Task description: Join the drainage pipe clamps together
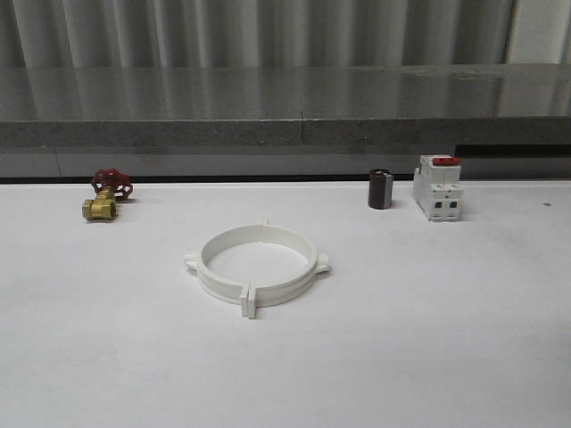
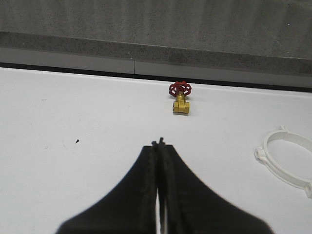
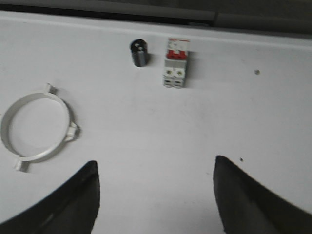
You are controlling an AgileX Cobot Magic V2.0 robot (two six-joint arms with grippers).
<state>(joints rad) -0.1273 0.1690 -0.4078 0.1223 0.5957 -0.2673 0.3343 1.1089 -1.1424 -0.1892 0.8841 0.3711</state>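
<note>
White clamps (image 1: 257, 265), brass valve (image 1: 105, 196) red-handled, switch (image 1: 437, 188) red-topped.

two drainage pipe clamps (image 1: 256, 267) joined as one ring, one brass valve (image 1: 107, 195), one dark cylinder (image 1: 381, 189), one switch (image 1: 437, 188)

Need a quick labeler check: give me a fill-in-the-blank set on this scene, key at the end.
1. The two clamps lie together forming a closed ____.
2. The valve has a handwheel coloured ____.
3. The dark cylinder stands beside the ____.
4. The left gripper has its jaws shut; the right gripper has its jaws ____.

Missing words: ring; red; switch; open
</note>
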